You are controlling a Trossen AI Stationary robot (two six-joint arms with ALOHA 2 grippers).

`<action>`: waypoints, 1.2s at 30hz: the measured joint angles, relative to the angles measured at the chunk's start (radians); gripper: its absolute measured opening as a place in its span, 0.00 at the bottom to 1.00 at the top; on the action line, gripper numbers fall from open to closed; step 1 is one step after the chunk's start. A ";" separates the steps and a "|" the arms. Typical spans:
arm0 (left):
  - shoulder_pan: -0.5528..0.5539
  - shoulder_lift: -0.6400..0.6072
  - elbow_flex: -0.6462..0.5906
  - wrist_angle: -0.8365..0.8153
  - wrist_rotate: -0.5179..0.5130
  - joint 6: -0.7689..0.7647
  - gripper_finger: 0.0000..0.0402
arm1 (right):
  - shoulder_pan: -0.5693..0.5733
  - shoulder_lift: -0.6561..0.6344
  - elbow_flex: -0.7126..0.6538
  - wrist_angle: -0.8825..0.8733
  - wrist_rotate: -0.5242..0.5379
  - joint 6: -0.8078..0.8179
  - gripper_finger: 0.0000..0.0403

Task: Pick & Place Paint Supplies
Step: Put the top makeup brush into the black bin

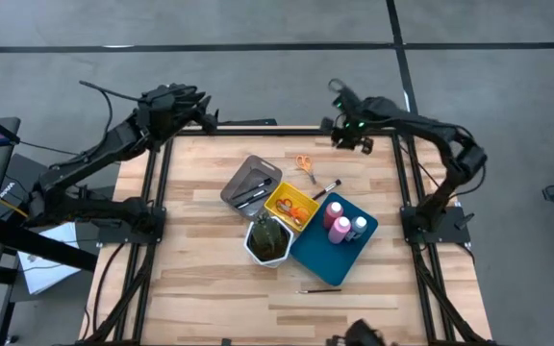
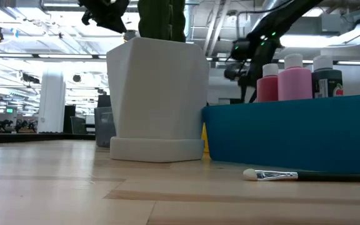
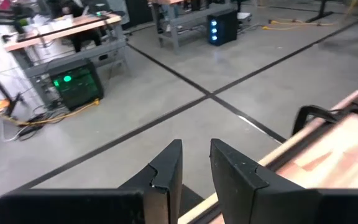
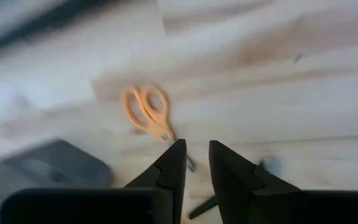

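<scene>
Orange-handled scissors [image 1: 305, 166] lie flat on the table toward its far edge, also in the right wrist view [image 4: 146, 112]. My right gripper [image 1: 350, 137] hovers above the far right of the table, fingers [image 4: 194, 152] slightly apart with nothing between them, pointing steeply down just beside the scissors. One brush [image 1: 326, 188] leans on the yellow tray [image 1: 291, 205]; another [image 1: 320, 289] lies near the front edge. Two pink bottles [image 1: 338, 221] and a dark white-capped bottle [image 1: 359, 226] stand in the blue tray [image 1: 327, 258]. My left gripper [image 1: 206, 119] waits over the far left corner, slightly apart and empty.
A grey tray [image 1: 251, 183] holding dark brushes sits left of the yellow tray. The white hexagonal pot [image 1: 268, 240] with a green plant stands in front of both. Bare wood lies along the left and near sides of the table.
</scene>
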 joint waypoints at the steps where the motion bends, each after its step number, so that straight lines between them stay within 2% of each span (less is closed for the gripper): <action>1: 0.014 0.000 0.000 -0.001 0.009 0.000 0.19 | -0.019 -0.024 0.000 -0.002 0.001 0.003 0.18; 7: 0.078 0.000 0.000 0.000 0.094 -0.001 0.19 | -0.050 -0.123 0.000 -0.002 0.025 -0.027 0.23; 13: 0.088 0.000 0.000 0.003 0.096 -0.002 0.19 | 0.025 -0.093 -0.014 -0.078 0.085 -0.031 0.33; 18: 0.088 0.000 0.000 0.023 0.096 -0.003 0.19 | 0.082 -0.056 -0.097 -0.069 0.070 0.010 0.45; 22: 0.088 0.000 0.000 0.028 0.097 -0.036 0.19 | 0.120 -0.063 -0.217 0.025 0.018 0.096 0.51; 28: 0.088 0.000 0.000 0.028 0.097 -0.061 0.19 | 0.163 -0.107 -0.347 0.155 0.004 0.223 0.50; 36: 0.088 0.000 0.000 0.028 0.097 -0.063 0.19 | 0.158 -0.109 -0.463 0.327 -0.036 0.307 0.45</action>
